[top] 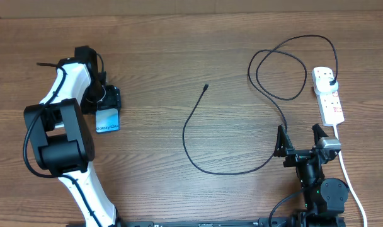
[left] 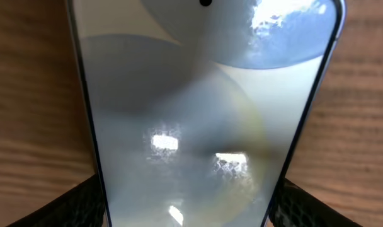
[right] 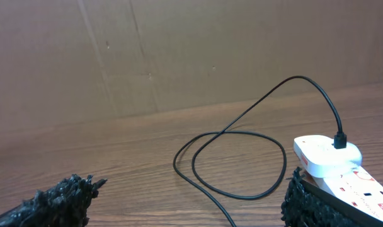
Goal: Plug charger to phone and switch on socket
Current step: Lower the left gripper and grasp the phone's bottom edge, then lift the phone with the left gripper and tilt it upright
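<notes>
Though well apart, one phone (top: 108, 120), one charger (top: 184, 132)

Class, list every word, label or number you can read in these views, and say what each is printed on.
"Galaxy S24": on the screen of the phone, overhead view.
Red print on the power strip: too small to read.
Nothing else is legible.

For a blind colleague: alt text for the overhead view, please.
The left pincer grips the phone at left; the black charger loops across the table to the white power strip at right, near the open right pincer.
</notes>
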You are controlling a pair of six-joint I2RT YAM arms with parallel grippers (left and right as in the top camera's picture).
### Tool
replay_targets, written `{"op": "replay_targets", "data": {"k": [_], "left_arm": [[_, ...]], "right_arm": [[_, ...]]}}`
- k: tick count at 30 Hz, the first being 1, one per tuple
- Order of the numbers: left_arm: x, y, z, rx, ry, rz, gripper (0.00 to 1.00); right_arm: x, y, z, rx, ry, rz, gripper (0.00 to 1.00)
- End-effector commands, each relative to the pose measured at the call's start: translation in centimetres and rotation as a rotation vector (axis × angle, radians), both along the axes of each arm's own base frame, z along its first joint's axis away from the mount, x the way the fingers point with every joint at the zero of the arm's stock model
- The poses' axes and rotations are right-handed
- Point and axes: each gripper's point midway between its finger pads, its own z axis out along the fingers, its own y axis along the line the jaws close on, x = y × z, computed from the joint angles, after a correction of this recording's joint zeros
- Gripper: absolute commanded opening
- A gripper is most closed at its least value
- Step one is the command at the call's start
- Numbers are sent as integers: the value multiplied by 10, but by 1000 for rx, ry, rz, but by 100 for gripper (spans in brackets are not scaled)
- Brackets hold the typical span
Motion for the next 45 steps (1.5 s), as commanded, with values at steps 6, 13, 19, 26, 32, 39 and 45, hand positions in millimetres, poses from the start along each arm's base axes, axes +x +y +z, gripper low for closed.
{"op": "replay_targets", "data": {"k": [6, 13, 19, 26, 32, 39, 45], "left_arm": [[11, -23, 8, -92, -1, 61, 77], [12, -29, 8, -123, -3, 102, 78], [13, -29, 8, -122, 1, 161, 79], [15, -43, 11, -198, 10, 282, 79], [12, -68, 19, -347, 57, 389, 68], [4, -107, 40, -588, 136, 415, 65], [-4, -109, 42, -592, 173, 426, 66]], "right_arm": [[0, 0, -2, 3, -3, -2, 100], [0, 0, -2, 2, -3, -2, 100], [0, 0, -2, 3, -3, -2, 100], [0, 0, -2, 3, -3, -2, 100], [0, 0, -2, 3, -3, -2, 100], [0, 0, -2, 2, -3, -2, 100], [0, 0, -2, 3, -3, -2, 100]]}}
